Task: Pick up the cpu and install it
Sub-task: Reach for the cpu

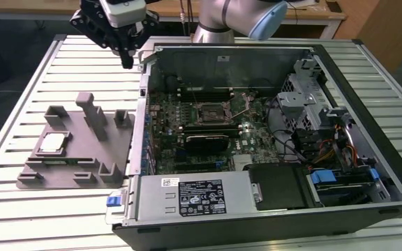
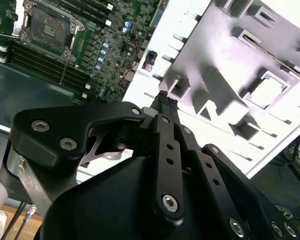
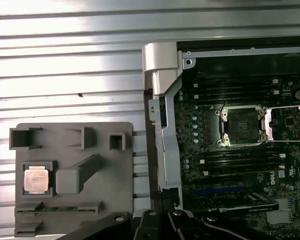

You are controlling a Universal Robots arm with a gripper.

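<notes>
The gripper (image 2: 163, 98) sits closest to the lens in the second wrist view. Its black links run to fingertips that are pressed together, with nothing between them. In the exterior view the gripper (image 1: 126, 61) hangs over the slatted table (image 1: 82, 68), just outside the far corner of the case (image 1: 229, 56) on the exterior view's left. The arm (image 1: 222, 21) rises behind it.

The cpu (image 1: 53, 143) lies flat in a square pocket of the grey fixture (image 1: 82, 157), well apart from the gripper. The fixture rests on the table beside the case, on the exterior view's left. In the first wrist view the cpu (image 3: 35, 179) shows its pale metal top, seated in the fixture (image 3: 70, 140) next to a slanted post. In the second wrist view the cpu (image 2: 265, 91) is a bright square among the fixture's (image 2: 224, 55) raised blocks.

Inside the case, the board (image 1: 187, 117) holds the socket (image 1: 210, 111) near its middle. In the first wrist view the socket (image 3: 242, 125) is open, with its metal plate (image 3: 287, 122) folded back beside it.
</notes>
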